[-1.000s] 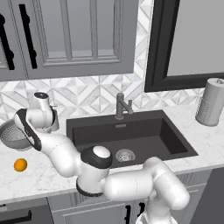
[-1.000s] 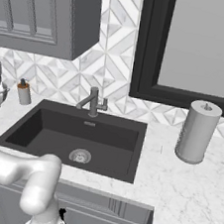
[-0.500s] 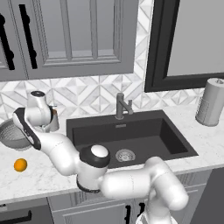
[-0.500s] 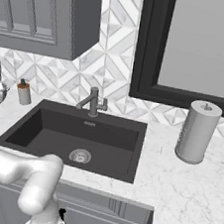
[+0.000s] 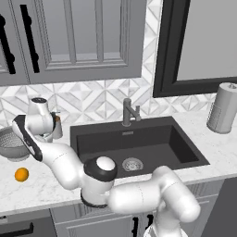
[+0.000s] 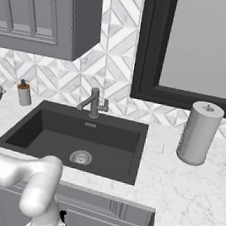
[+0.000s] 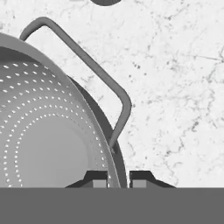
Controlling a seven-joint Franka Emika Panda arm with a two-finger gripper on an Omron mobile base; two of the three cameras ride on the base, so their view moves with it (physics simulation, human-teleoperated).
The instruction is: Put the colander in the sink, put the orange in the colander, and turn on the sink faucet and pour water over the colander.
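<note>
The tool (image 7: 118,180) pinches the right-hand rim of the round, perforated silver-grey metal colander (image 5: 14,144), on the white marble counter (image 5: 41,190) at far left. The dark charcoal rectangular sink (image 5: 139,143) lies well to its right, so the carry should go rightward.

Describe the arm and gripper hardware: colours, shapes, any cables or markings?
The arm is glossy white, built of fat rounded tubular links with dark charcoal joint caps and a dark band on the forearm. The gripper ends in two small dark, blocky finger tips with lighter grey pads. No cables or markings can be seen.
</note>
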